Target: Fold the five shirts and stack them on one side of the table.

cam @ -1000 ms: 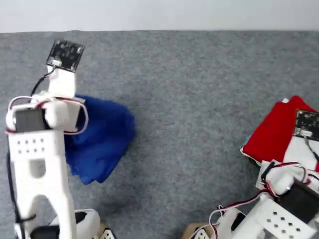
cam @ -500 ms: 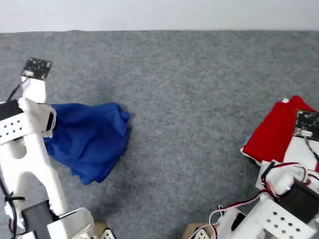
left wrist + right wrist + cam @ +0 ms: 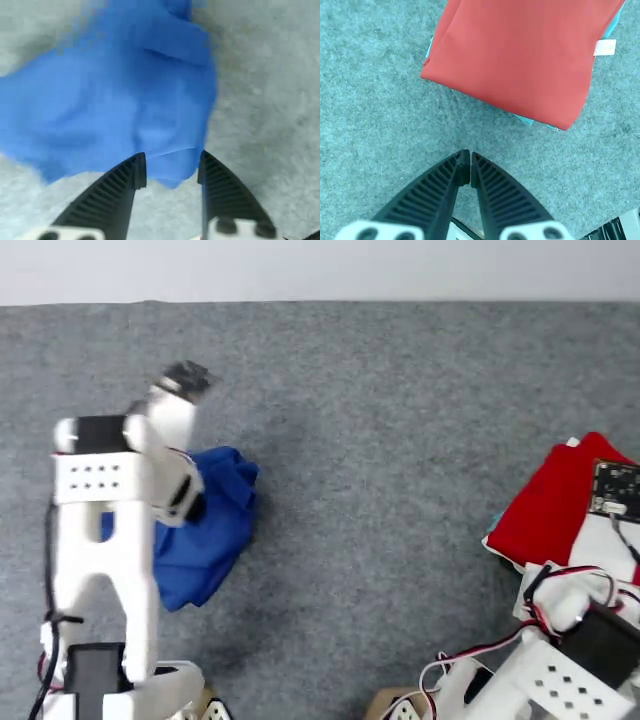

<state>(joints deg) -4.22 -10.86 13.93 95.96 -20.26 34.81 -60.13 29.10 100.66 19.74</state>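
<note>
Left gripper [image 3: 170,162] above crumpled blue fabric shirt [image 3: 115,95], jaws open. Right gripper [image 3: 470,157] well apart from it, jaws closed.

Left arm [image 3: 100,480] swung out to the left edge of the counter [image 3: 400,390], then back right. It now stands over the blue shirt [image 3: 220,525] and covers its left part. Shirt's right edge has drawn slightly leftward, cloth more bunched.

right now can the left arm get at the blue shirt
Probably yes: the left gripper is open over the edge of the blue shirt, and nothing lies between them.
</note>
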